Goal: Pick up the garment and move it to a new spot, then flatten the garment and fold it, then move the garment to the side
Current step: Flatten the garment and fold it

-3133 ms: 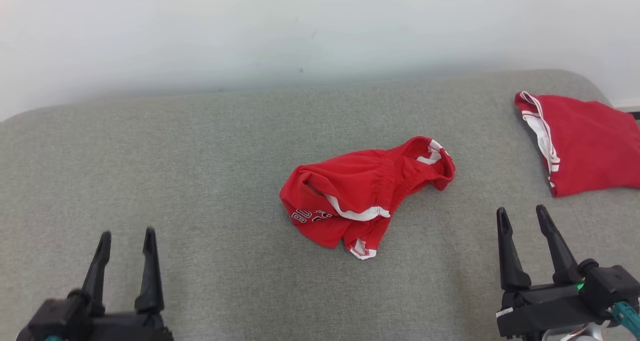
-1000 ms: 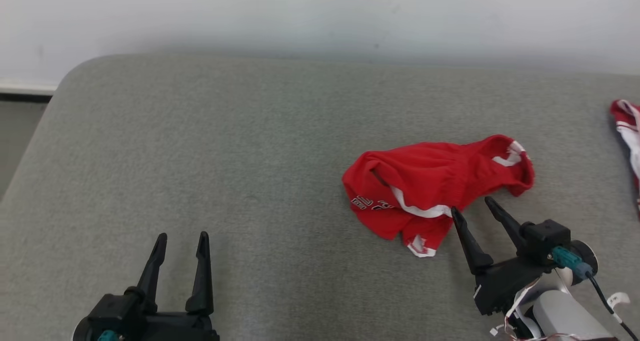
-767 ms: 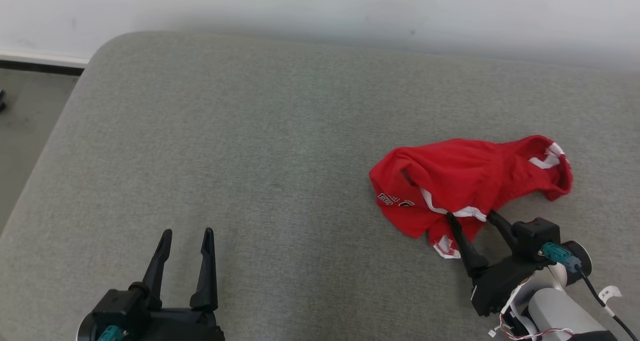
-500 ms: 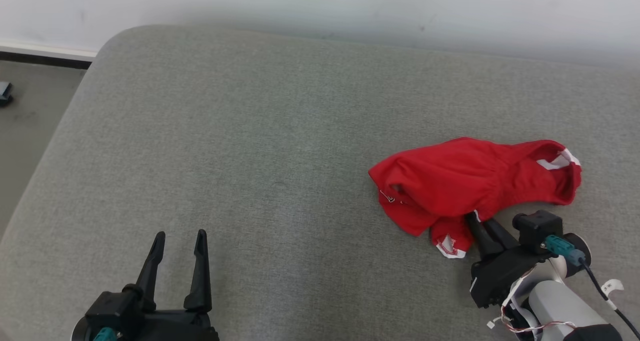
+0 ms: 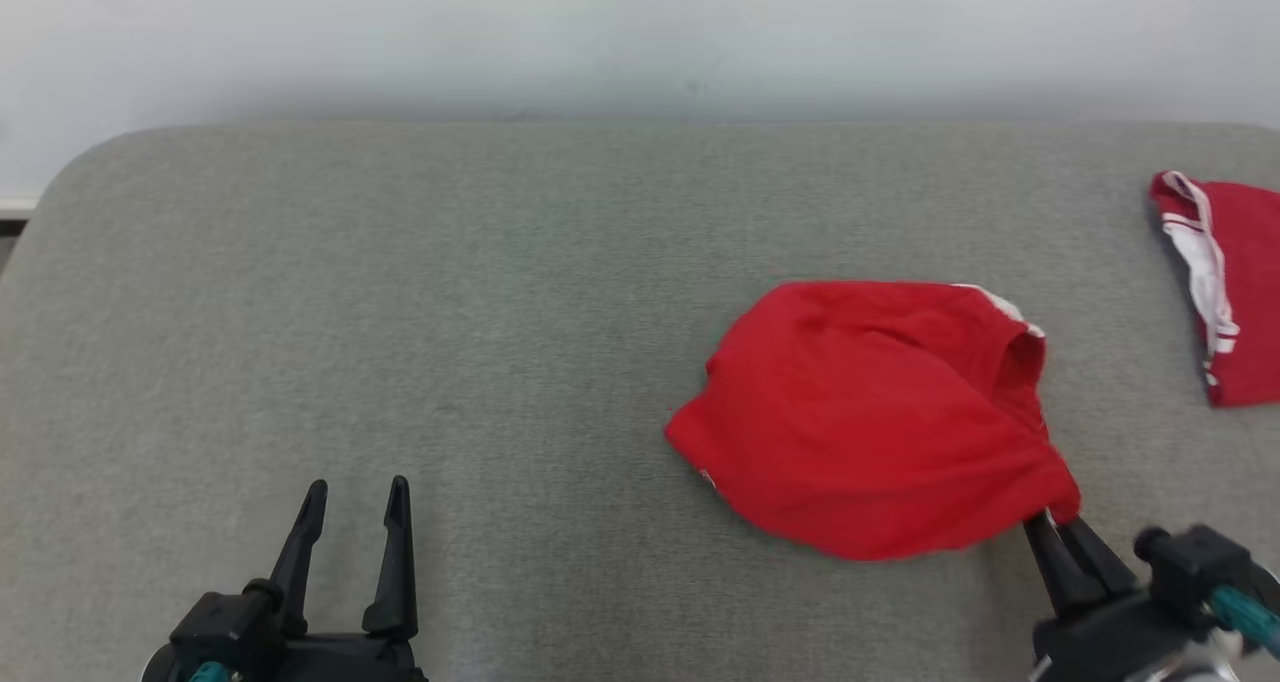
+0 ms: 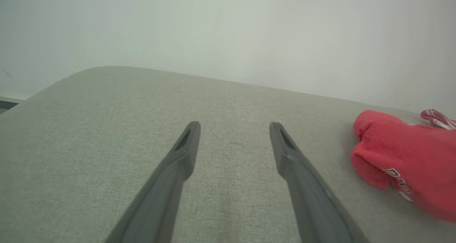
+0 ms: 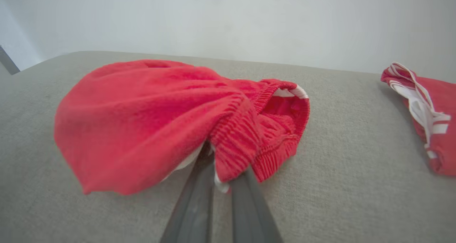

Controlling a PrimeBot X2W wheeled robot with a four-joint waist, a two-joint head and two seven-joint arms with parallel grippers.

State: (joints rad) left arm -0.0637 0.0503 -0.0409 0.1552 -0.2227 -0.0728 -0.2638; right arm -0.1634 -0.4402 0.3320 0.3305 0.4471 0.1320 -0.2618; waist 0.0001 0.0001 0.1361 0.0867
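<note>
Right claw (image 5: 1052,527): lower right of head view, clenched on the near elastic edge of the shorts (image 5: 870,412). In the wrist view, that edge bunches between the two fingers (image 7: 194,207).
Left claw (image 5: 357,484): lower left, released, holding nothing.
Shorts: red, right of centre on the grey cushion (image 5: 400,262), ballooned and rumpled. Possibly the gripped edge is raised; hard to tell.
Second red garment (image 5: 1235,292): far right edge, well apart.
Progress: grasp made, pick-up not yet begun.
Outstanding: pick up, move to a new spot, flatten, fold, set aside.
</note>
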